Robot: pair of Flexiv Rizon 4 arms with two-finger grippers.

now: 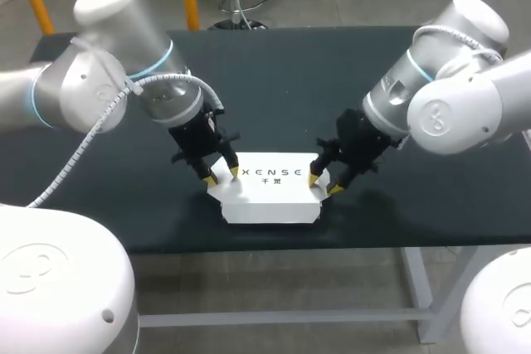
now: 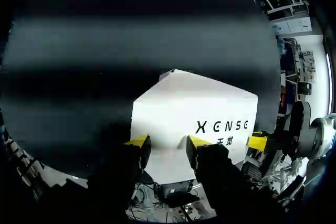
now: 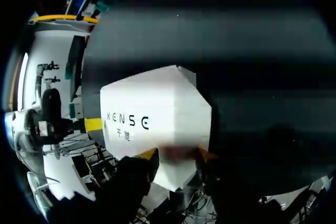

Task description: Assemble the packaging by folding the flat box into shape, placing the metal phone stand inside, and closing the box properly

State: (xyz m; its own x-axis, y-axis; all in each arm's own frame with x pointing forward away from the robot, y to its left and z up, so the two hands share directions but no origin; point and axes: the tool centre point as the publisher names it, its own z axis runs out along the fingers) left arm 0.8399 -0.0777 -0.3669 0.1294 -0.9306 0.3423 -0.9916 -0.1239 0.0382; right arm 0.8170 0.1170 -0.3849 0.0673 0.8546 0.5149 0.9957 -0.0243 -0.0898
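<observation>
a white box [image 1: 270, 196] is seen folded into shape w/ its lid down, lying on the dark table [image 1: 274, 80] between the two pincers, near the table's front edge. dark print is carried on the lid (not read here).

the left pincer [image 1: 223, 175] is held at the box's left end, fingers apart, yellow tips down at the lid's edge; nothing is clamped. in the left wrist view the box [image 2: 194, 103] lies just ahead of and under that pincer [image 2: 168, 142], and a strip of lid shows in the gap btwn the tips.

the right pincer [image 1: 324, 184] is set at the opposite end, fingers also apart, w/ the box's end corner btwn them; a grip from both sides isn't made out. in the right wrist view the box [image 3: 157, 108] stretches away ahead of it [image 3: 177, 155].

the phone stand isn't visible in any view.
</observation>
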